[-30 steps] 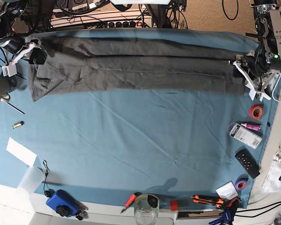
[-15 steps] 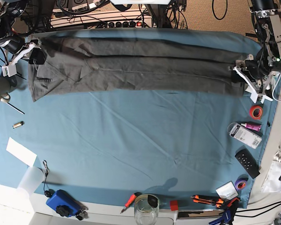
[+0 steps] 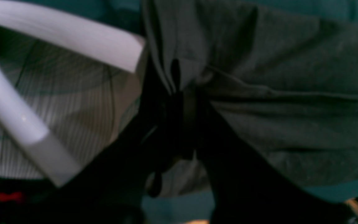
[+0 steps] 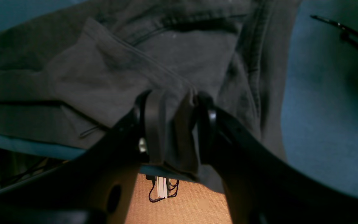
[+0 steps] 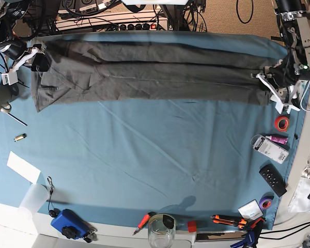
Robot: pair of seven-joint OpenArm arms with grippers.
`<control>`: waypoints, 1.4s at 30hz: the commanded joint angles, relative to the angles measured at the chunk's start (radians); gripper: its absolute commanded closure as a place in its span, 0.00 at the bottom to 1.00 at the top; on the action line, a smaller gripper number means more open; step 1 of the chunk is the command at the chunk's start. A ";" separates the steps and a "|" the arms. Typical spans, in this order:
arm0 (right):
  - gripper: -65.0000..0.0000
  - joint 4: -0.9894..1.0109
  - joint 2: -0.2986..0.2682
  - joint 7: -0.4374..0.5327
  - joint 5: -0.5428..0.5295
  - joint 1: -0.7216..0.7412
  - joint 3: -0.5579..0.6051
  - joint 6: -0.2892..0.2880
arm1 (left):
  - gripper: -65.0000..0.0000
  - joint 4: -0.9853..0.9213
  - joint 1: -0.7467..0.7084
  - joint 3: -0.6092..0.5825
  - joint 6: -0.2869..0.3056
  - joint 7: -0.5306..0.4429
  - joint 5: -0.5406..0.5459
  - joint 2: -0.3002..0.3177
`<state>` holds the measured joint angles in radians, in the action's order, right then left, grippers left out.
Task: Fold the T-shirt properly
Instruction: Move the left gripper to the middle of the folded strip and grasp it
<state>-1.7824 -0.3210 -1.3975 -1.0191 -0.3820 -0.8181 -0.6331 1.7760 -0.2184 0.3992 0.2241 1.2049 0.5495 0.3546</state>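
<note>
From my seat, the base view's far left shows the right pincer (image 5: 36,61) at the T-shirt's (image 5: 144,75) end. In the right wrist view its black jaws stand partway apart with a bunched fold of the charcoal cotton pressed between them, so it holds the T-shirt (image 4: 172,130). The garment lies as a long, narrow, folded band along the near side of the bench (image 5: 144,155), soft creases running lengthwise over the teal cloth. At the far right, the left pincer (image 5: 271,82) sits on the opposite end. The left wrist view is dark and blurred, but the jaws look drawn narrow on a pinched ridge of fabric (image 3: 179,93); exactly how much cloth is caught I can't make out. A curved white bar (image 3: 57,34) crosses that view's upper left.
</note>
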 commanded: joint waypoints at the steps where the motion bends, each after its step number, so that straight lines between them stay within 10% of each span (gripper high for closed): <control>1: 0.73 -0.017 -0.023 0.022 -0.012 0.003 -0.010 -0.005 | 1.00 0.031 -0.014 -0.002 0.006 0.077 0.005 0.003; 11: 0.73 -0.017 -0.023 0.022 -0.011 0.003 -0.010 -0.005 | 1.00 0.212 -0.040 -0.001 0.023 0.044 -0.019 0.026; 27: 0.73 -0.017 -0.023 0.056 0.007 0.003 -0.010 -0.006 | 1.00 0.298 -0.040 -0.006 0.249 0.052 0.399 -0.054; 42: 0.73 -0.017 -0.023 0.085 0.026 0.003 -0.010 -0.006 | 1.00 0.305 0.017 -0.457 0.217 -0.011 0.174 -0.200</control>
<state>-1.7824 -0.3210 -1.3342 -0.9737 -0.3820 -0.8181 -0.6331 2.0624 -0.2115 -0.0589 0.4389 1.2171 0.7055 0.1570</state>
